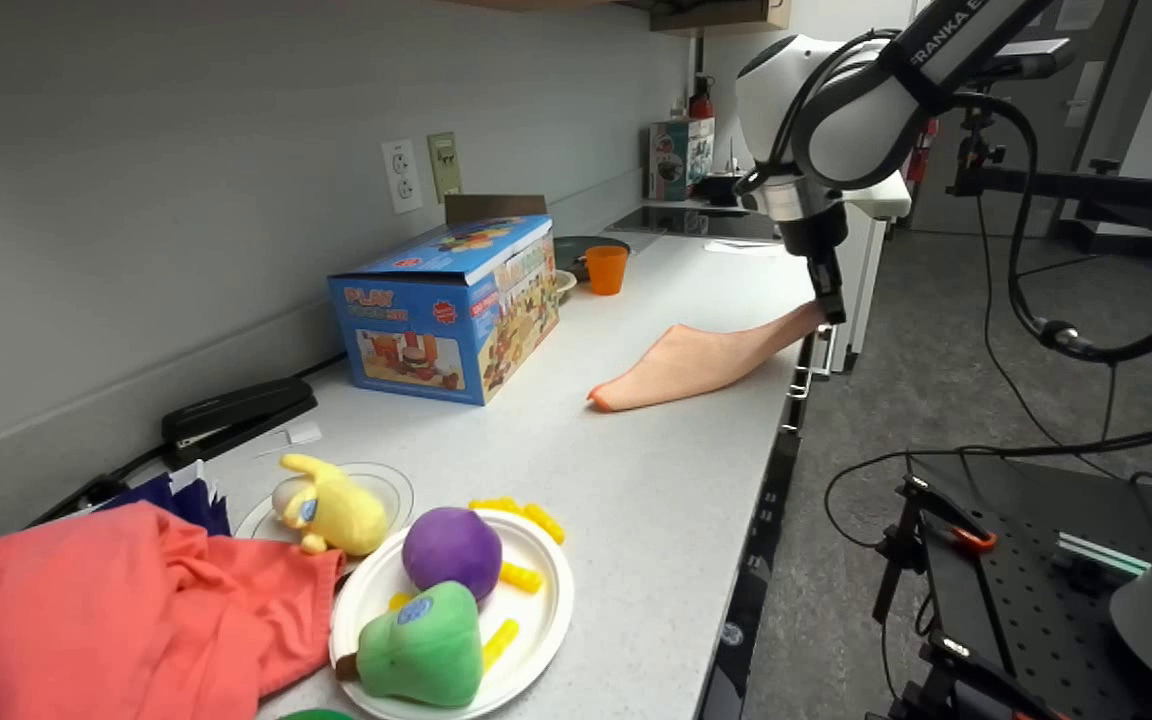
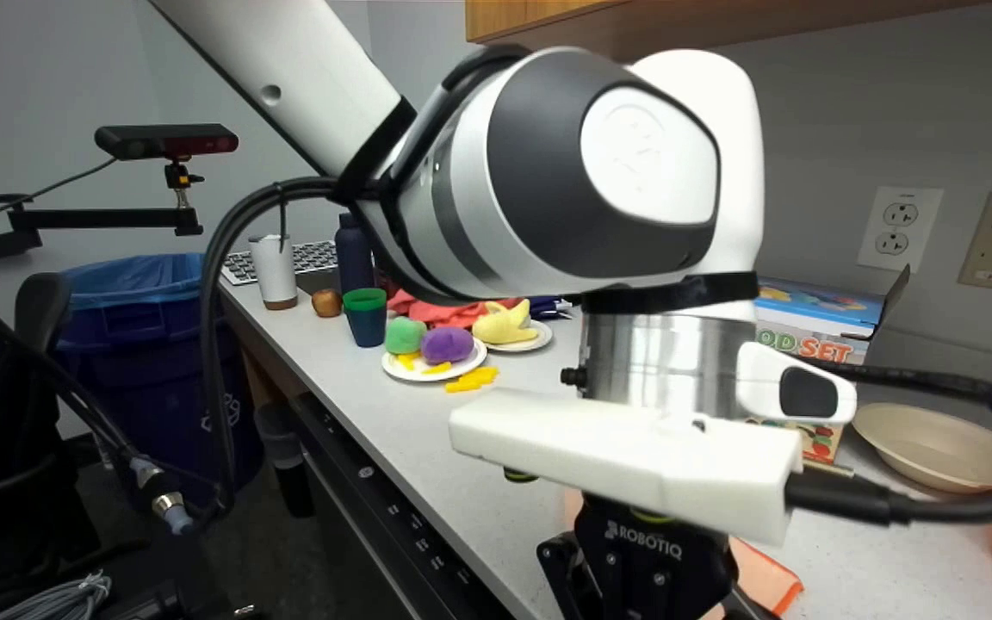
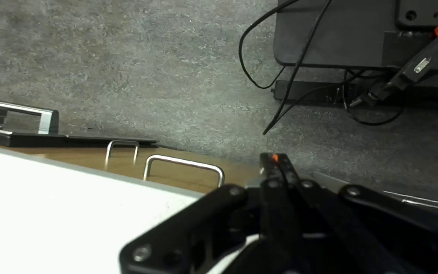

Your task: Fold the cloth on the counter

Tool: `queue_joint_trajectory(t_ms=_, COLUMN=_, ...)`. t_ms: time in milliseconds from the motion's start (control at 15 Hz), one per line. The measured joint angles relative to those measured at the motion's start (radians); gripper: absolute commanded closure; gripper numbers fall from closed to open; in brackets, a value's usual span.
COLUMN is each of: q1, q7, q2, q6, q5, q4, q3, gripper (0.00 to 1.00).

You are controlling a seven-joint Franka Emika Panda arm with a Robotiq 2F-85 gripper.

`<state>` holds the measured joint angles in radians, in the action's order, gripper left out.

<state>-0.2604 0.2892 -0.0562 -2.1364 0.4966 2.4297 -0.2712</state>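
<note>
One end of the cloth point(image 1: 691, 368) is pinched in the gripper point(image 1: 828, 309) and held raised at the front edge of the counter point(image 1: 636, 530); the rest is supported by the top, near the box point(image 1: 446, 310). Presumably the end is lifted so that it can be laid over the rest.

In an exterior view, a plain grey wall point(image 1: 186, 180) fills ten o'clock, bearing a duplex outlet point(image 1: 402, 175); a grey door point(image 1: 1048, 115) stands at two, mottled grey floor point(image 1: 906, 400) at three. In an exterior view, a wooden wall cabinet point(image 2: 565, 13) hangs at twelve, a navy recycling bin point(image 2: 160, 379) at nine.
</note>
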Motion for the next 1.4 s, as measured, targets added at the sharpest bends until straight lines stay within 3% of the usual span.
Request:
queue_joint_trajectory(t_ms=667, q1=0.056, q7=0.007, q2=0.027, q6=0.037, q5=0.127, q4=-0.122, q3=0.093, gripper=0.99)
queue_joint_trajectory(t_ms=1400, q1=0.162, q7=0.030, q2=0.091, q6=-0.013, q5=0.142, q4=-0.196, q3=0.197, gripper=0.99)
